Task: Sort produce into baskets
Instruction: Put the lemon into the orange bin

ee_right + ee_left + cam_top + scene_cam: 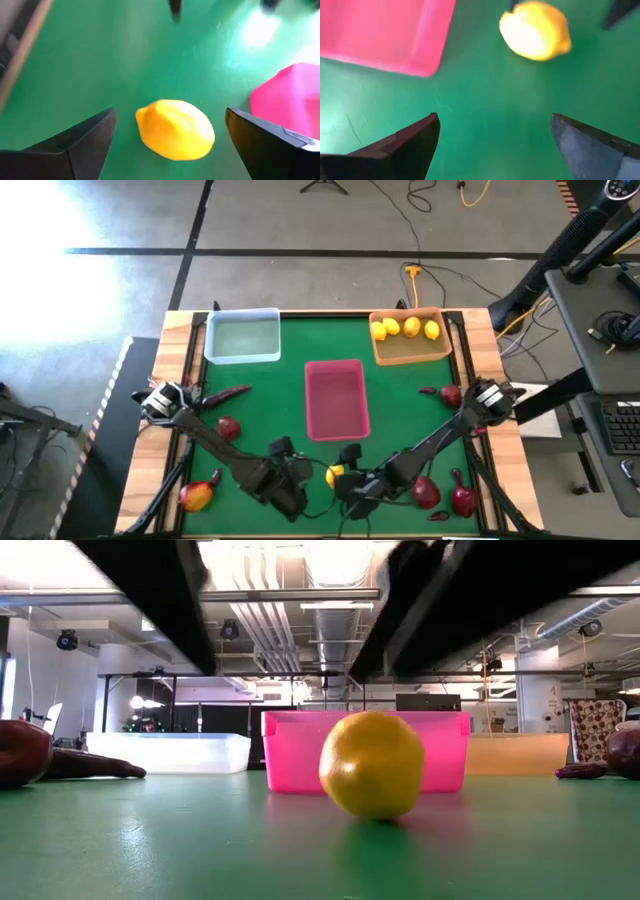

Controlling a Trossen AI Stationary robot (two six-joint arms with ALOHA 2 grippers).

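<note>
A lemon (334, 474) lies on the green mat near the table's front edge, in front of the pink tray (336, 398). In the low view the lemon (372, 763) rests on its underside. My right gripper (170, 115) is open, one finger on either side of the lemon (175, 129), apart from it. My left gripper (495, 132) is open just left of the lemon (535, 31), which lies beyond its fingertips. The tan tray (410, 352) at the far right holds several lemons. The blue tray (243, 337) stands at the far left.
Red fruits lie on the mat at the left (229, 427), the right (451, 395) and the near right (426, 492). A red-yellow one (198, 496) sits near the front left corner. Dark maroon pieces lie at the left (226, 394) and right (427, 391).
</note>
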